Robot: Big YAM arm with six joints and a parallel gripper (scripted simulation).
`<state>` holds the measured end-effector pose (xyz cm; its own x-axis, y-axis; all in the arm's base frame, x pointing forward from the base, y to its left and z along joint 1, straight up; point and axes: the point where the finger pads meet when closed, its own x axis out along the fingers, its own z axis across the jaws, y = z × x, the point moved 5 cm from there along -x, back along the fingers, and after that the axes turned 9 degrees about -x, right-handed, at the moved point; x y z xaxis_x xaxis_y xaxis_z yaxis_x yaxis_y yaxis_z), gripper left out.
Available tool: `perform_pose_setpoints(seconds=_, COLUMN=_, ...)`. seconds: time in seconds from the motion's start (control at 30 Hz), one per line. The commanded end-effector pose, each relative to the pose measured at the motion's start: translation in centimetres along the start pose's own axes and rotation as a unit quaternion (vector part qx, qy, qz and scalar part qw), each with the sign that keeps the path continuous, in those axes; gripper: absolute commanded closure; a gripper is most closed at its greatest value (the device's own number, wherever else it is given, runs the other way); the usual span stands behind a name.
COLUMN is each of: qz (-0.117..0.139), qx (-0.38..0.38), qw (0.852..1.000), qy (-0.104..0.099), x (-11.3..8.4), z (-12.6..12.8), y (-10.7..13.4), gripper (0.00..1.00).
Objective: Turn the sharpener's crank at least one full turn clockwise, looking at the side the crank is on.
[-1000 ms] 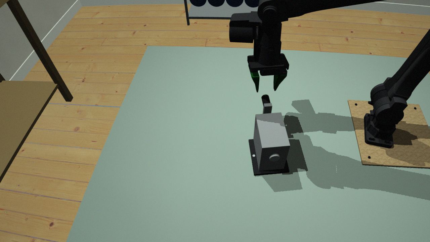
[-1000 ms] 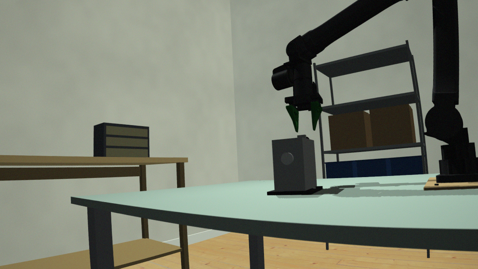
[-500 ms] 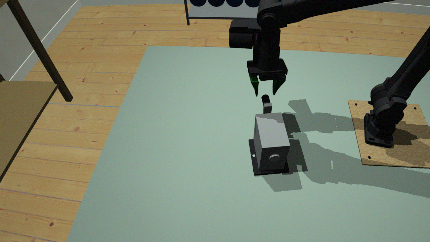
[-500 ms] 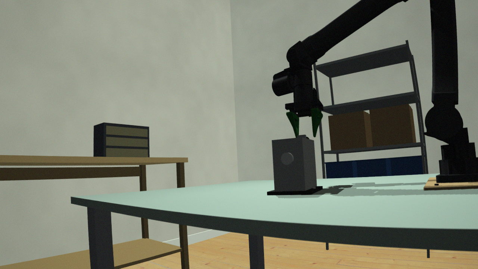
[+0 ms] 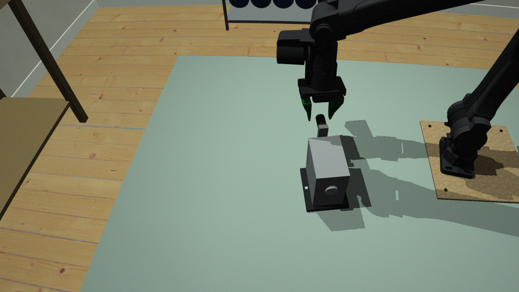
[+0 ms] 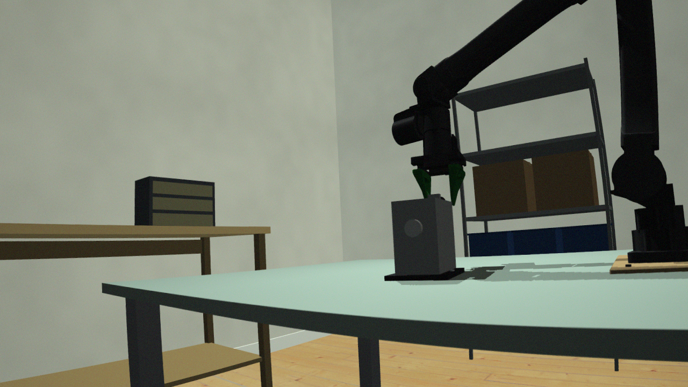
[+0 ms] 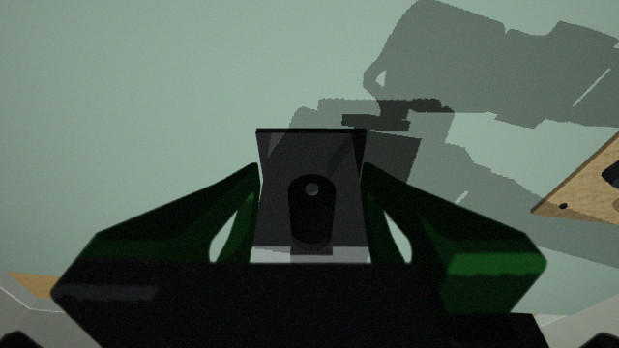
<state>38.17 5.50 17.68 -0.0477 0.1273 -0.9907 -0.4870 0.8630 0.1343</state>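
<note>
The sharpener (image 5: 327, 171) is a grey box on a black base plate, standing on the green table. Its crank (image 5: 321, 125) sticks up at the far end, with a dark cylindrical knob on top. My gripper (image 5: 320, 117) hangs straight above the crank, green fingers pointing down, open, with the knob just at the level of the fingertips. In the wrist view the knob (image 7: 311, 213) sits between the two fingers with a gap on each side. In the exterior view the gripper (image 6: 438, 194) reaches down to the sharpener's top (image 6: 423, 235); the crank is mostly hidden behind the box.
The arm's base stands on a wooden board (image 5: 471, 163) at the table's right. A wooden side table (image 5: 25, 134) is off to the left. A metal shelf with cardboard boxes (image 6: 534, 183) stands behind the table.
</note>
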Motion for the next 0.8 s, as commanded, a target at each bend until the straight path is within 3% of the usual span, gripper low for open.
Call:
perform_pose_setpoints(seconds=0.0, qz=0.001, qx=0.004, qw=1.000, qy=-0.001, x=0.5, z=0.1, y=-0.7, gripper=0.49)
perform_pose_setpoints(seconds=0.03, qz=0.001, qx=0.004, qw=1.000, qy=-0.001, x=0.5, z=0.1, y=-0.7, gripper=0.49)
perform_pose_setpoints(seconds=0.07, qz=-0.006, qx=-0.001, qw=1.000, qy=-0.015, x=-1.1, z=0.8, y=-0.3, gripper=0.49)
perform_pose_setpoints(seconds=0.67, qz=-0.006, qx=-0.001, qw=1.000, qy=-0.015, x=-1.2, z=0.8, y=-0.3, gripper=0.49)
perform_pose_setpoints(seconds=0.7, qz=-0.006, qx=-0.001, qw=1.000, qy=-0.015, x=-1.2, z=0.8, y=-0.3, gripper=0.85)
perform_pose_setpoints(seconds=0.77, qz=-0.006, qx=-0.001, qw=1.000, qy=-0.015, x=-1.2, z=0.8, y=-0.3, gripper=0.85)
